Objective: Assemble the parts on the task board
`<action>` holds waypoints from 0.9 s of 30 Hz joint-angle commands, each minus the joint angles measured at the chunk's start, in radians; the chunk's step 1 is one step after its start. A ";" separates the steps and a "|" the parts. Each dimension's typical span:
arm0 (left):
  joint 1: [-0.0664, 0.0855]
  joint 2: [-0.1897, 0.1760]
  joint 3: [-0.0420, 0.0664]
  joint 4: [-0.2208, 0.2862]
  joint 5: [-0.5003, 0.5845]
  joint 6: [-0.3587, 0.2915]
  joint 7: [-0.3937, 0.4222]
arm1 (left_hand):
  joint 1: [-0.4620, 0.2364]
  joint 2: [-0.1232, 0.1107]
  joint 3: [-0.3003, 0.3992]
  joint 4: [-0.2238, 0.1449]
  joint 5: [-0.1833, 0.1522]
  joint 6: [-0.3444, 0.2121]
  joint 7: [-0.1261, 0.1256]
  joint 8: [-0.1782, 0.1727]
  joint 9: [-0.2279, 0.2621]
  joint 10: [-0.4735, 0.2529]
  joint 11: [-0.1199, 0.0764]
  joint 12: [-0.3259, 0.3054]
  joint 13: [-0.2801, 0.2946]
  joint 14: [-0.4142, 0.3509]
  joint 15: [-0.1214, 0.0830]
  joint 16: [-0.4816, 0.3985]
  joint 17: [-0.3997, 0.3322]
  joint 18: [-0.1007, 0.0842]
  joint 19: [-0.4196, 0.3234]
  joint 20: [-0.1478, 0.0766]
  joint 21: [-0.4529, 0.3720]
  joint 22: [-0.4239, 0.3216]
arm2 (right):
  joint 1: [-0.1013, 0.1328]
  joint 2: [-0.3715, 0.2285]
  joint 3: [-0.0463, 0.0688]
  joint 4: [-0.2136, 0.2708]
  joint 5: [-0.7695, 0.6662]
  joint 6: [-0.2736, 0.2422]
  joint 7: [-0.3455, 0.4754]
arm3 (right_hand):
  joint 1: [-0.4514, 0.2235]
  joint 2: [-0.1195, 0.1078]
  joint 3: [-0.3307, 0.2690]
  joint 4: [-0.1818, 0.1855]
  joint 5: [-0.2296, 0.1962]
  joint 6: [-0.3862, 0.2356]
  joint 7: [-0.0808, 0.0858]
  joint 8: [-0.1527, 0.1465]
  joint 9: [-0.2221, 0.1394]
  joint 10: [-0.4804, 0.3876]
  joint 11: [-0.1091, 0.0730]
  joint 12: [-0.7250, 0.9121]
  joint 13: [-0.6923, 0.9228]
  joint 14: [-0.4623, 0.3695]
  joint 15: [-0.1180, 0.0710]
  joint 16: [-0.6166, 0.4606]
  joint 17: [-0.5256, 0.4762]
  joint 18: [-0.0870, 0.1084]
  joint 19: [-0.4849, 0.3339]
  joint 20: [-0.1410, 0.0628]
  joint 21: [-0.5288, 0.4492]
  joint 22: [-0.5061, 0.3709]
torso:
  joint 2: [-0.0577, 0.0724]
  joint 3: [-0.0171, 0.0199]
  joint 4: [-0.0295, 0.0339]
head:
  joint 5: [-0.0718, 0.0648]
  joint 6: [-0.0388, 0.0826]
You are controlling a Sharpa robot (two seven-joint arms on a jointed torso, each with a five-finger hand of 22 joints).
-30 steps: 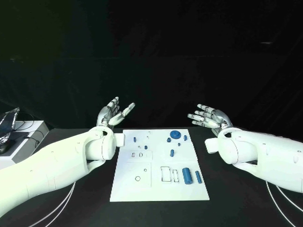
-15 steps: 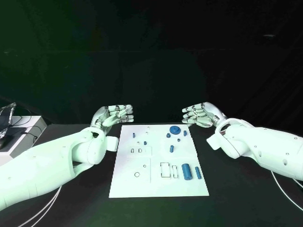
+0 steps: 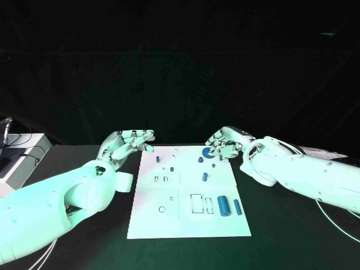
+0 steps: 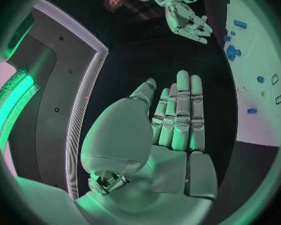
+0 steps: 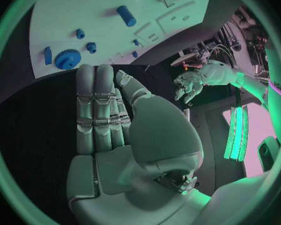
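The white task board [image 3: 184,216] lies in the middle of the black table. On it lie blue parts: a gear [image 3: 207,152] at the far end, several small pieces near it, a thick cylinder [image 3: 223,205] and a thinner one [image 3: 237,207] at the near right. My left hand [image 3: 128,143] hovers by the board's far left corner, my right hand [image 3: 226,142] close to the gear. Both hold nothing. In the wrist views each hand, left [image 4: 178,115] and right [image 5: 100,107], has its fingers straight and side by side. The gear [image 5: 68,59] lies just past the right fingertips.
A white box [image 3: 22,160] with a dark object and a crinkled bag on it stands off the table's left side. Pale cables curve across the table at the near left and right. Black table surface surrounds the board.
Both hands have turned from raised with fingers spread to fingers drawn together, and have come closer to the board's far end, the left now higher and the right lower. The parts lie as before.
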 commanded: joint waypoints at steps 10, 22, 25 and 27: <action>-0.004 -0.016 0.007 0.049 -0.016 0.049 0.006 | -0.009 -0.006 0.000 0.001 -0.003 -0.004 0.004 0.001 -0.001 -0.004 0.006 0.002 0.001 -0.001 0.002 -0.008 0.004 -0.002 -0.006 0.004 0.007 -0.003 | 0.013 0.050 0.001 -0.046 -0.317 0.088 -0.153 | -0.025 -0.084 0.059 0.029 0.060 0.026 -0.017 0.004 0.003 -0.107 0.025 0.005 0.001 -0.004 0.004 0.328 0.160 0.069 0.099 -0.004 0.170 0.251 | 0.046 -0.0091 0.0384 | -0.025 0.002; -0.004 -0.022 0.007 0.055 -0.015 0.067 -0.009 | -0.012 -0.006 -0.005 0.001 -0.002 -0.008 0.005 0.000 -0.002 -0.008 0.007 0.001 0.001 -0.001 0.003 -0.011 0.006 -0.001 -0.006 0.005 0.008 -0.005 | 0.014 0.062 0.001 -0.063 -0.390 0.120 -0.185 | -0.018 -0.079 0.006 0.028 0.098 0.025 -0.035 0.004 0.003 -0.135 0.029 0.003 0.003 -0.027 0.012 0.420 0.156 0.093 0.190 0.007 0.090 0.277 | 0.061 -0.0168 0.0535 | -0.049 -0.001; -0.004 -0.023 0.007 0.055 -0.015 0.068 -0.010 | -0.012 -0.006 -0.005 0.001 -0.002 -0.008 0.005 0.000 -0.002 -0.008 0.007 0.001 0.001 -0.001 0.003 -0.011 0.006 -0.001 -0.006 0.005 0.008 -0.005 | 0.014 0.067 0.001 -0.067 -0.395 0.123 -0.188 | -0.021 -0.081 0.013 0.023 0.102 0.037 -0.032 0.004 0.003 -0.171 0.038 0.005 0.003 -0.031 0.017 0.425 0.145 0.100 0.193 0.010 0.062 0.270 | 0.065 -0.0179 0.0553 | -0.050 -0.001; -0.004 -0.024 0.007 0.055 -0.015 0.068 -0.011 | -0.013 -0.005 -0.007 -0.001 -0.002 -0.010 0.006 0.000 -0.001 -0.010 0.007 0.001 0.001 0.001 0.003 -0.014 0.007 0.000 -0.006 0.006 0.008 -0.008 | 0.013 0.070 0.001 -0.071 -0.399 0.126 -0.191 | -0.015 -0.079 0.007 0.023 0.106 0.044 -0.030 0.004 0.002 -0.184 0.041 0.005 0.002 -0.031 0.020 0.427 0.138 0.106 0.197 0.016 0.044 0.264 | 0.067 -0.0176 0.0572 | -0.051 -0.002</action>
